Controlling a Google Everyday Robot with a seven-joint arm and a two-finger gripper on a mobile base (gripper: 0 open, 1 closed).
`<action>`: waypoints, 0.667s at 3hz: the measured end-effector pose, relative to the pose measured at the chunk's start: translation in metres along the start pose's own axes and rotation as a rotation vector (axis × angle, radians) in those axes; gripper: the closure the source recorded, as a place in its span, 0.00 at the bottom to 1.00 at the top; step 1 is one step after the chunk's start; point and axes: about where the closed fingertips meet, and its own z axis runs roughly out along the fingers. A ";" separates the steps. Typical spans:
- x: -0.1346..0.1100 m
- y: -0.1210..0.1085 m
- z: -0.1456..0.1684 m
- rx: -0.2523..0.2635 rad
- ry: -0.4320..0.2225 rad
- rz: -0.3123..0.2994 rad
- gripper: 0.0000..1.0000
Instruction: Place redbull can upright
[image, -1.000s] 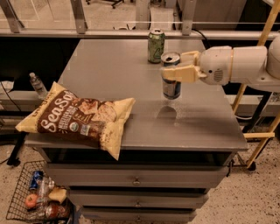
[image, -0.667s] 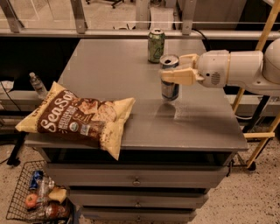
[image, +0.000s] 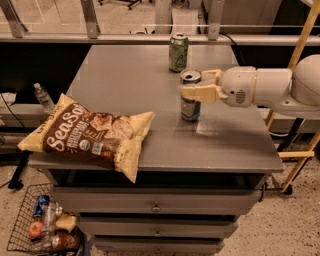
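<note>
The redbull can (image: 190, 109), slim with blue and silver panels and a silver top, stands upright at the right middle of the grey table (image: 125, 75). Its base is at or just above the tabletop. My gripper (image: 193, 84) reaches in from the right and is shut on the can's upper part, with one cream finger (image: 197, 93) across its front and the other behind it. The white arm (image: 260, 89) extends off to the right.
A shorter green can (image: 178, 52) stands behind the redbull can near the table's back edge. A large SeaSalt chips bag (image: 90, 135) lies at the front left, overhanging the edge. A wire basket (image: 40, 225) sits on the floor at left, and a wooden frame (image: 300, 50) stands at right.
My gripper has moved slightly left and down with the redbull can, bringing its base down to the tabletop. The green can and chips bag have not moved.
</note>
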 end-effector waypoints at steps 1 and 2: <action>0.006 0.000 0.002 0.009 -0.010 0.012 1.00; 0.005 0.001 0.004 0.003 -0.010 0.010 0.81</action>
